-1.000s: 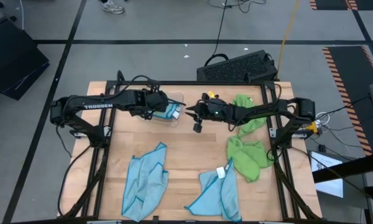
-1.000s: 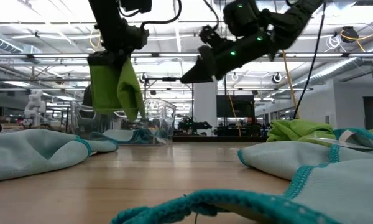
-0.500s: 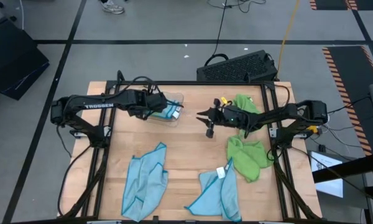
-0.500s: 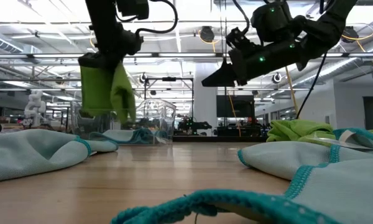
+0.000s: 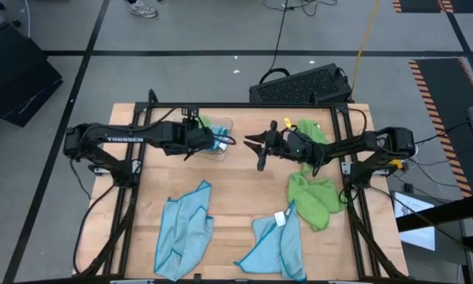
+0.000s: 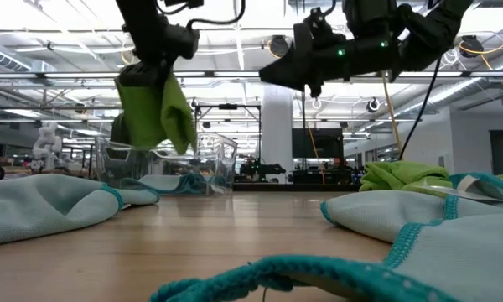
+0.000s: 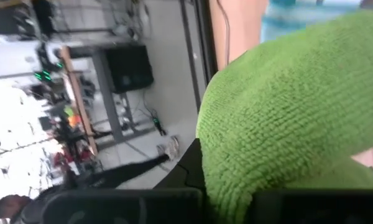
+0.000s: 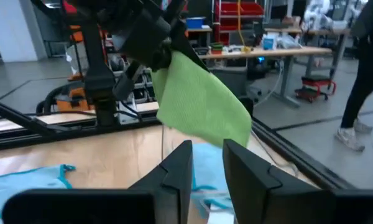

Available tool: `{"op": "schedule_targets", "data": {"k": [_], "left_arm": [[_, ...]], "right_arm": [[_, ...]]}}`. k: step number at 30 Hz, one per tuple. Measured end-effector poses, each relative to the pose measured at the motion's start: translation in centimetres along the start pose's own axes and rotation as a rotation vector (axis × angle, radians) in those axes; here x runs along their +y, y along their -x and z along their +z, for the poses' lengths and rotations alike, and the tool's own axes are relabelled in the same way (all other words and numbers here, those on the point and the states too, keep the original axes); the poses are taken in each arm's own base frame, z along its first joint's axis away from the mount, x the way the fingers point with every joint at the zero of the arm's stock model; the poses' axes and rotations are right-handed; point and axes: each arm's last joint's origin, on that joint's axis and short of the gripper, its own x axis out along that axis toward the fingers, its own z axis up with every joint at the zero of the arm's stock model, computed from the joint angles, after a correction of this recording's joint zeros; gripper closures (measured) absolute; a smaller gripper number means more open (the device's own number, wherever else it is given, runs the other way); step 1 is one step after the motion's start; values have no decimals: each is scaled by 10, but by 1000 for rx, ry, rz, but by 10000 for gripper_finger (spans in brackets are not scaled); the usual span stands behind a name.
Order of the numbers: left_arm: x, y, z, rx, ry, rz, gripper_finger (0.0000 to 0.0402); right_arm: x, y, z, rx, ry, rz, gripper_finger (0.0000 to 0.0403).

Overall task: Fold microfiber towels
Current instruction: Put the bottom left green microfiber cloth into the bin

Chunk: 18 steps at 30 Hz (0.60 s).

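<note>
Your left gripper (image 6: pixel 151 71) is clamped on a green towel (image 6: pixel 155 113) above the tray (image 5: pixel 218 136) — bring it out toward the right gripper, still held up. The right gripper (image 5: pixel 259 147), slightly parted and empty, meets the towel next.

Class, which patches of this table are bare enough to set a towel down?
Bare wood lies mid-table, bordered by the plastic tray, blue towels and green towels. The front and right side are crowded with towels.

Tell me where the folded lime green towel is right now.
The folded lime green towel hangs from the shut left gripper, above the clear plastic tray at the table's far left; the right gripper hovers beside it, apart.
</note>
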Motion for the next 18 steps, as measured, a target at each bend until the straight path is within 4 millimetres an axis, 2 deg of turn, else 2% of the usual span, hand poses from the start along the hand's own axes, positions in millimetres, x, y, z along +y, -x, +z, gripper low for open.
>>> {"op": "schedule_targets", "data": {"k": [5, 10, 14, 18], "left_arm": [[-9, 21, 17, -107, -84, 94, 396], [-15, 49, 36, -307, -192, 153, 392], [-12, 70, 40, -500, -261, 145, 394], [-1, 86, 35, -672, -249, 131, 395]], "right_arm": [[5, -4, 11, -39, 73, 30, 291], [-4, -10, 19, -57, 153, 126, 249], [-14, -19, 30, -38, 169, 226, 203], [-19, -25, 40, -27, 195, 339, 159]]}}
